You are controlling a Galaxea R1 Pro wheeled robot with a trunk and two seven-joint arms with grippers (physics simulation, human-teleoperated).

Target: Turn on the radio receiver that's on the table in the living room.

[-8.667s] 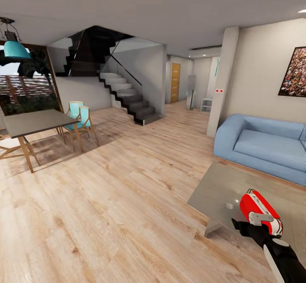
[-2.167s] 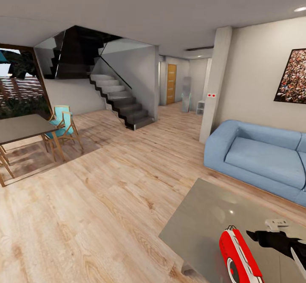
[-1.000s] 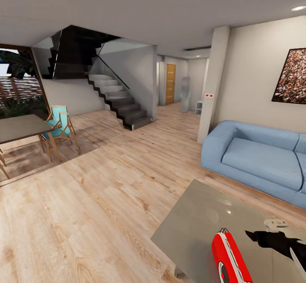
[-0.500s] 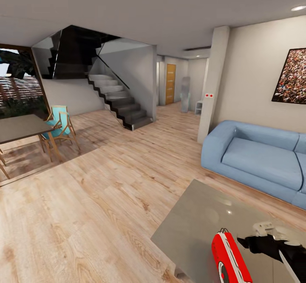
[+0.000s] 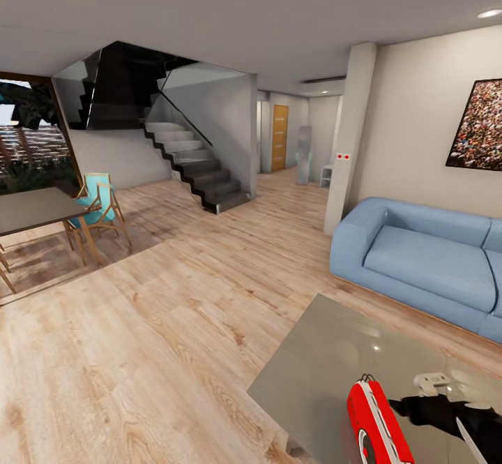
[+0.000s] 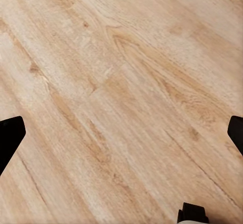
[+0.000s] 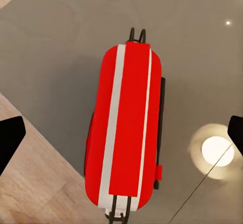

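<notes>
Standing on the glossy grey surface (image 5: 328, 359) in front of the light-blue sofa (image 5: 418, 258), the red radio receiver (image 5: 376, 422) rests near the surface's edge, away from the sofa. The right claw (image 5: 408, 403) hovers just beside the radio on its sofa-facing side, not touching it; seen from the right wrist, its fingertips (image 7: 10, 138) sit wide apart with the radio between and below them. The left claw's fingertips (image 6: 10, 138) are likewise spread apart over pale wood floor (image 6: 121, 92).
</notes>
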